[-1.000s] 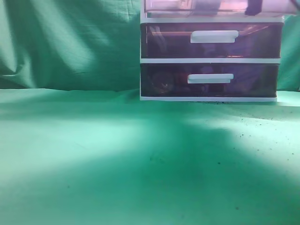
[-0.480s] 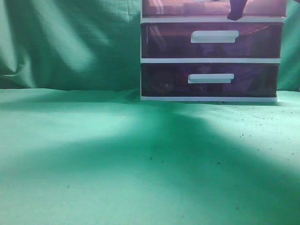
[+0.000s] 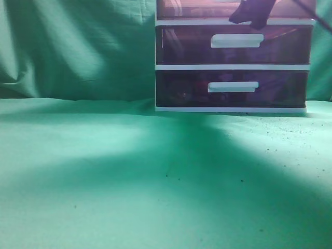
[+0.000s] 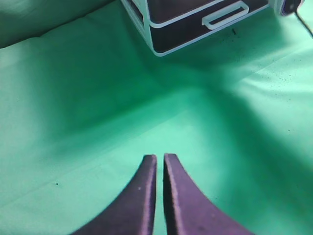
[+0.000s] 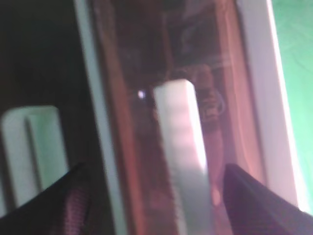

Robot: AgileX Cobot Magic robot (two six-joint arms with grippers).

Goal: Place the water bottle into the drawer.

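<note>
The drawer [image 3: 197,9] is the topmost one of the white-framed unit, cut off by the top edge of the exterior view, and its dark purple front sits flush with the frame. My right gripper [image 3: 252,14] hangs just in front of it. In the right wrist view the fingers [image 5: 155,171] are open, either side of the drawer's white bar handle [image 5: 181,147] without touching it. The water bottle is not visible in any view. My left gripper [image 4: 159,159] is shut and empty above the green cloth.
Two like drawers, the middle one [image 3: 233,45] and the bottom one [image 3: 233,88], sit below the top one. The unit's bottom drawer also shows in the left wrist view [image 4: 195,19]. Green cloth [image 3: 129,176] covers the table and the backdrop.
The top drawer was pulled out and is now pushed in flush. My right gripper has shifted left and a little lower in front of it. The left gripper's earlier state is not shown.
</note>
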